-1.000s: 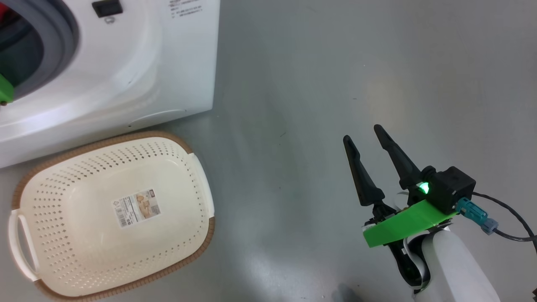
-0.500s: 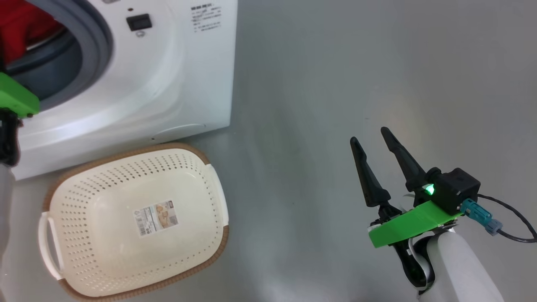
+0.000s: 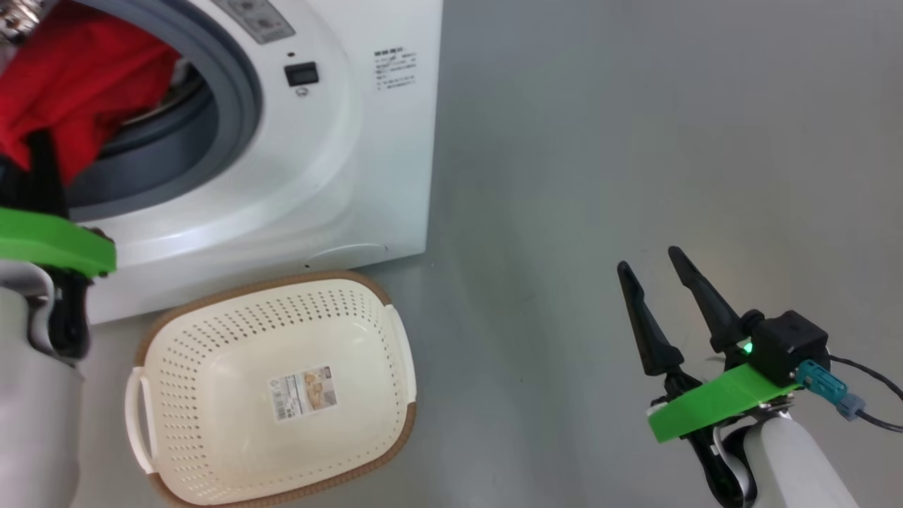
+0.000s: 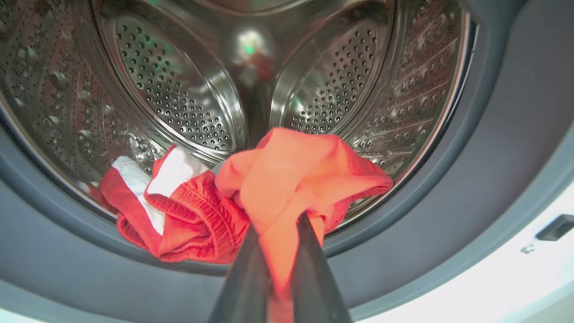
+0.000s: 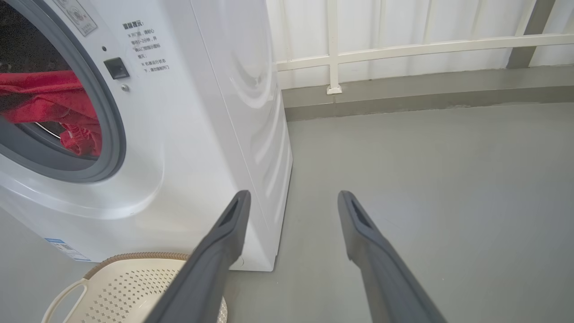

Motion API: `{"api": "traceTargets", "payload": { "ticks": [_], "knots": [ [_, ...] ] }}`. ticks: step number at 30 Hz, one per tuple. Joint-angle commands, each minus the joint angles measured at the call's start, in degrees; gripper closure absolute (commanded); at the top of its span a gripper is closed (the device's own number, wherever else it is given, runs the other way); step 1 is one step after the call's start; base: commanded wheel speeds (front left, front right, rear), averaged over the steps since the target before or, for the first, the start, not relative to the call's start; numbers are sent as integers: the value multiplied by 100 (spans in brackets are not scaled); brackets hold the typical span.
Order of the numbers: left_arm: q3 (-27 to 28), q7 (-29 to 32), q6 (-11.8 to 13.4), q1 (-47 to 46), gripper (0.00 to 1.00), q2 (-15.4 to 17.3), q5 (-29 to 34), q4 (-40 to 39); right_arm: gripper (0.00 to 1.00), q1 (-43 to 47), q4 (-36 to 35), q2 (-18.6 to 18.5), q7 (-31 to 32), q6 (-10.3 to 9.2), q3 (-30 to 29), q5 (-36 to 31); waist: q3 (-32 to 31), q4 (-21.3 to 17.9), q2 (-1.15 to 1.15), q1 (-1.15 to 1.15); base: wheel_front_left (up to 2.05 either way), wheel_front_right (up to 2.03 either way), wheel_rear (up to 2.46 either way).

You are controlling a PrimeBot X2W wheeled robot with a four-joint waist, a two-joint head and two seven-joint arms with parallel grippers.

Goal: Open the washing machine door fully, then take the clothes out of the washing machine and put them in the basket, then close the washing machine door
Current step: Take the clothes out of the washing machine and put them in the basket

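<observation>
The white washing machine (image 3: 367, 148) stands at the upper left, its grey gasket (image 3: 240, 106) ringing the open mouth; its door is out of view. Red clothes (image 3: 77, 77) hang out over the mouth. In the left wrist view my left gripper (image 4: 279, 223) is shut on a bunched fold of red cloth (image 4: 291, 175) in front of the steel drum (image 4: 179, 89). A red and white garment (image 4: 175, 206) lies on the gasket lip beside it. The cream basket (image 3: 275, 391) sits on the floor below the machine, holding nothing. My right gripper (image 3: 649, 257) hovers open over bare floor, far right.
Grey floor (image 3: 600, 141) stretches to the right of the machine. In the right wrist view a white railing and wall (image 5: 403, 45) close off the far side. The basket rim (image 5: 134, 258) lies just in front of the machine's lower corner.
The head camera has swung, shifting the whole picture right and down. My left arm has drawn back a little at the drum mouth, bringing the red cloth with it. The right arm has risen slightly.
</observation>
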Motion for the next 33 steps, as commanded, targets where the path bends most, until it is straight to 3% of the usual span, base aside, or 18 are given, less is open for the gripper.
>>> {"api": "traceTargets", "payload": {
  "ticks": [1, 7, 33],
  "knots": [
    [299, -70, -17, 181, 100, 184, 139, -349, 0, 134, -115, -62, -68, 9, 69, -1, -201, 157, 0, 0, 0, 0, 0],
    [778, -71, -17, 1041, 100, -151, 587, -1447, 0, 307, -101, -125, -68, 9, -31, 6, -479, 329, 0, 0, 0, 0, 0],
    [1414, -71, -17, 4038, 100, -1149, 1280, -5712, 0, 549, -157, -276, -68, 9, -204, 18, -709, 760, 0, 0, 0, 0, 0]
  ]
}}
